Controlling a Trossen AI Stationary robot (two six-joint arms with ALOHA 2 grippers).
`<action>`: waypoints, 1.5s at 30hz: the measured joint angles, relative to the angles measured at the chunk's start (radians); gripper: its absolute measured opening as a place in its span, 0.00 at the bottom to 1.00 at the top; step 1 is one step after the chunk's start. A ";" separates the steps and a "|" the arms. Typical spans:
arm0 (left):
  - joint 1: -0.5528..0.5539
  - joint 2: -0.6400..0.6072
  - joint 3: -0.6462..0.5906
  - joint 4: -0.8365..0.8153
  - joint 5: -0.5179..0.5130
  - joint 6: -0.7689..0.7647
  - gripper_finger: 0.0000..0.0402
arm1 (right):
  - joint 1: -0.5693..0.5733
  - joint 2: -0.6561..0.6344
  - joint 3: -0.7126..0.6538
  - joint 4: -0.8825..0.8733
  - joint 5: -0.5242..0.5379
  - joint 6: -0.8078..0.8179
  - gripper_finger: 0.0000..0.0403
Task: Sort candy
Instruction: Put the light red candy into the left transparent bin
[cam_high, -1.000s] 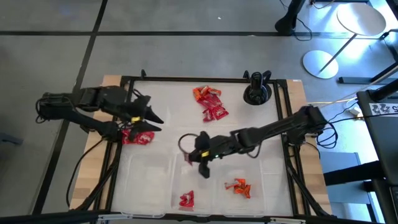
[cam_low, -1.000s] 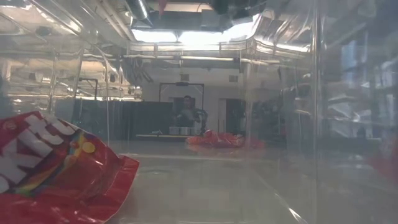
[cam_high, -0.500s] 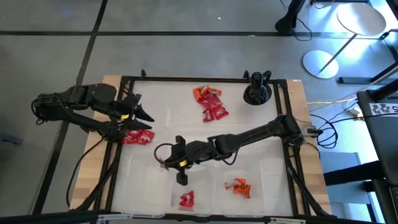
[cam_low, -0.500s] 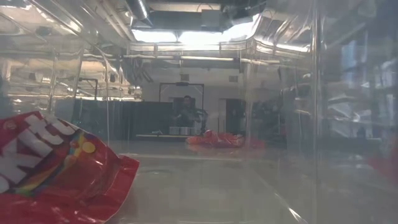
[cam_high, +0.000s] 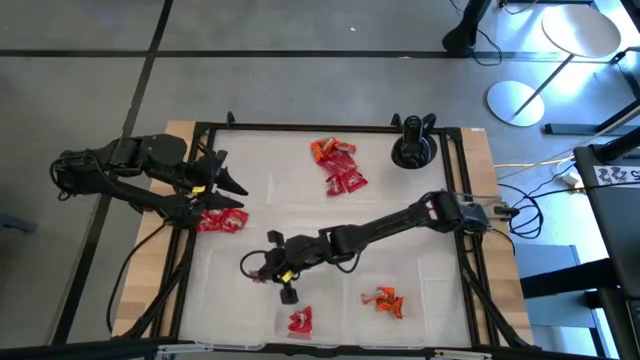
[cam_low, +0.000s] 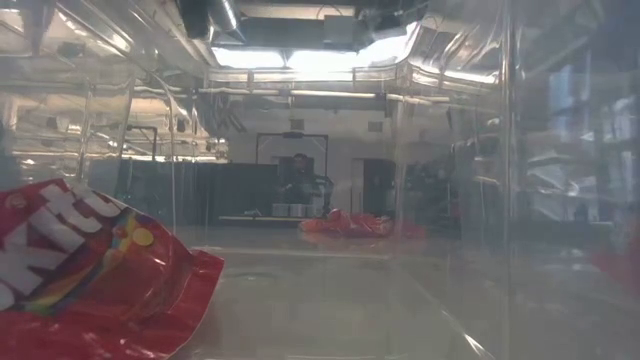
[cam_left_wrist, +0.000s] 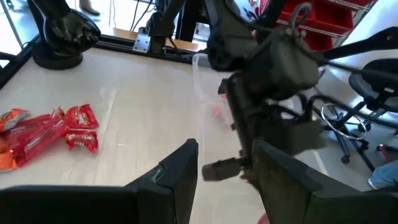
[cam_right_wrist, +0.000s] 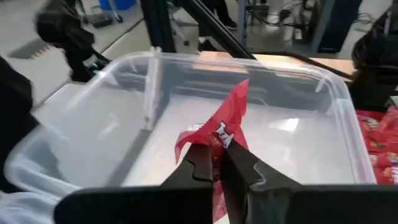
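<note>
My right gripper reaches across the table and hangs over the left part of the clear bins, shut on a small red packet with white marks. A pile of red and orange candy lies on the table's far middle, and it also shows in the left wrist view. More red candy lies just outside the bins at the left. My left gripper hovers open above that candy, and its open fingers frame the left wrist view. My right gripper pinches the red packet by its lower end between the two fingers. The packet stands up beyond the fingertips, crumpled, and is lifted clear above the bin floor.
One bin holds a red candy and another orange pieces; a red Skittles bag lies against the low camera. A black stand sits at the far right. A black frame borders the table.
My right gripper has carried the red packet toward the table's left and slightly toward the near edge, from over the middle bins to over the left part. My left gripper has drawn back a little toward the left edge, staying open.
</note>
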 joint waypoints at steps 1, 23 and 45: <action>0.000 0.000 0.000 0.002 0.000 0.003 0.36 | -0.001 0.007 0.000 0.009 0.001 -0.002 0.03; 0.000 0.000 0.000 0.005 0.000 -0.013 0.36 | -0.014 0.014 0.000 -0.046 0.085 0.081 0.49; 0.000 0.001 0.000 -0.021 0.000 -0.013 0.36 | -0.012 -0.141 0.000 -0.172 0.104 0.084 0.54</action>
